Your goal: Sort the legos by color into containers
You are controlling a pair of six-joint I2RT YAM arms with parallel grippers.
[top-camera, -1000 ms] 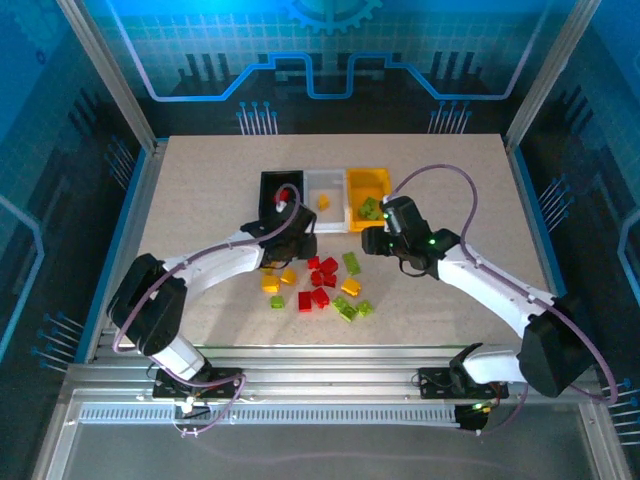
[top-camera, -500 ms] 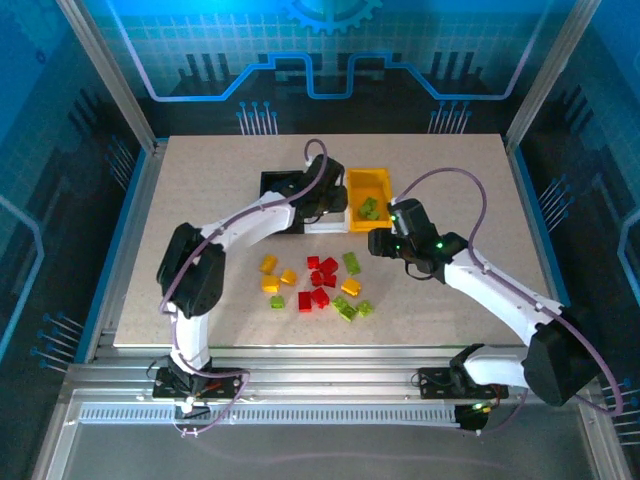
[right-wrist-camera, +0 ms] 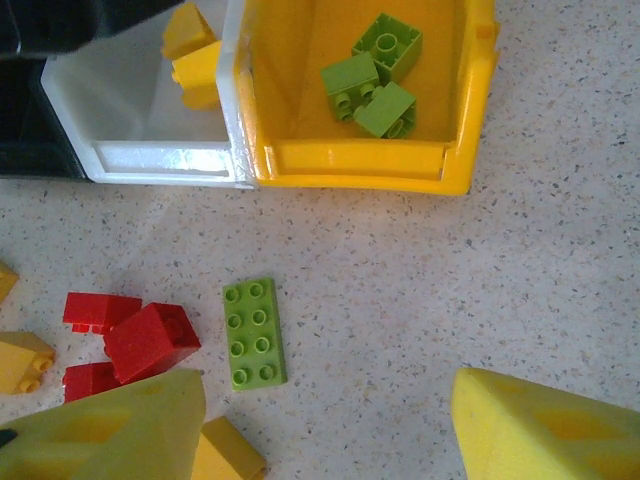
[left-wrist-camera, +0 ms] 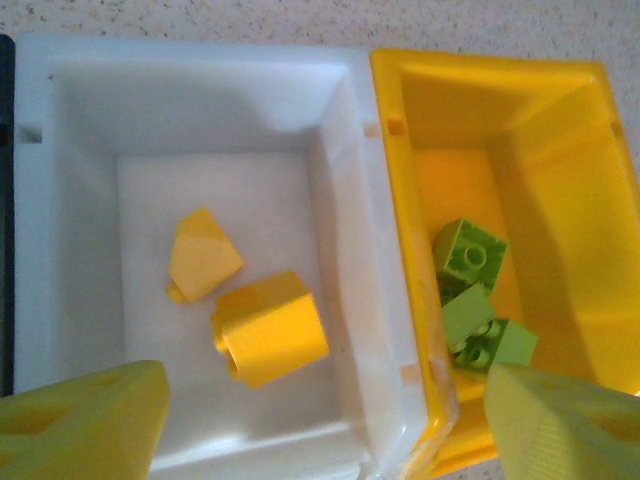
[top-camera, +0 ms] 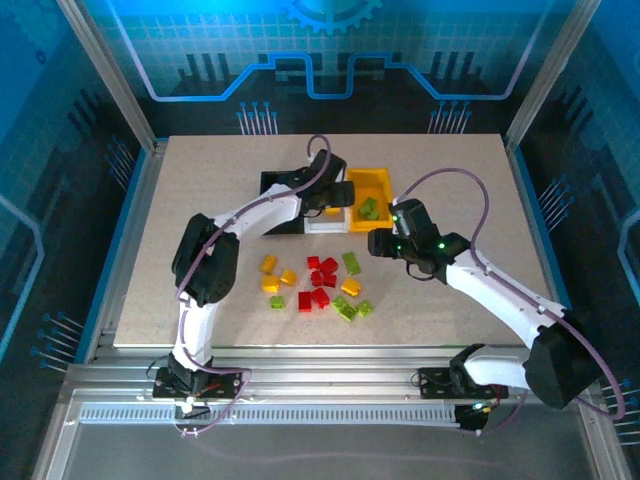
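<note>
The loose legos (top-camera: 318, 285) lie in a small scatter on the table (top-camera: 450, 170), just in front of the three bins: red ones in the middle, yellow ones to the left, green ones to the right and front. Behind them the white bin (left-wrist-camera: 340, 150) holds two yellow bricks (left-wrist-camera: 270, 328), one lying close against the other, and the yellow bin (left-wrist-camera: 560, 200) touching its side holds three green bricks (left-wrist-camera: 470, 255) in a cluster. The black bin (top-camera: 280, 190) sits on the far side of the white one; the arm covers most of it and I cannot tell what is inside. The left gripper (left-wrist-camera: 320, 430) hangs over the white bin with its fingers spread wide and nothing between them, so that looks to me like a drop-off just finished. The right gripper (right-wrist-camera: 330, 430) is also released and empty, poised well above the table with a flat green plate (right-wrist-camera: 254, 333) just ahead of its fingers and some red bricks (right-wrist-camera: 150, 340) beside that. I'd say the sorting is less than half done. Next, the right arm would need to come down squarely over the thin plate, pinch its long edges without nudging the red neighbours, and carry it to the yellow bin, while the left arm swings back to the pile.
</note>
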